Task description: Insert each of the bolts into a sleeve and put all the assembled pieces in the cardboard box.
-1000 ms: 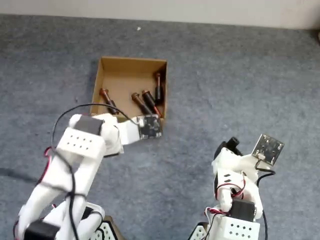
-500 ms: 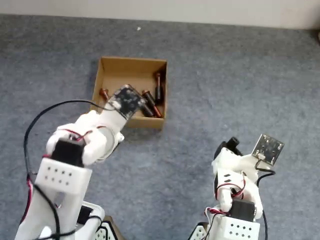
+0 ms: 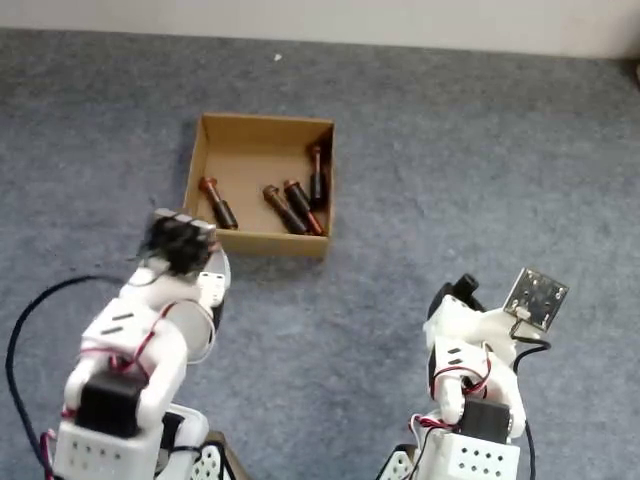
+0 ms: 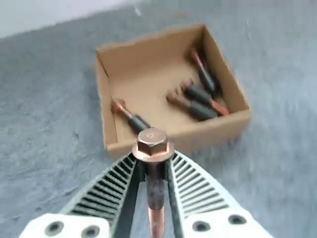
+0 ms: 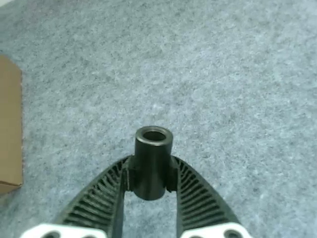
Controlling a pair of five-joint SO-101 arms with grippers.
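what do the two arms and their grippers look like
Both arms are boxy white plastic: the left arm trails a looping black cable and red wires; the right arm has red, white and black wires and a small grey circuit board. The left gripper and right gripper have black ribbed fingers tapering from white bases.

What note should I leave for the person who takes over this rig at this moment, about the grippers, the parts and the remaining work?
Left gripper: shut on a bolt, near the cardboard box.
Right gripper: shut on an empty sleeve, above the carpet.
Done: four assembled pieces lie in the box.
Left to do: insert this bolt into this sleeve, then put the piece in the box.
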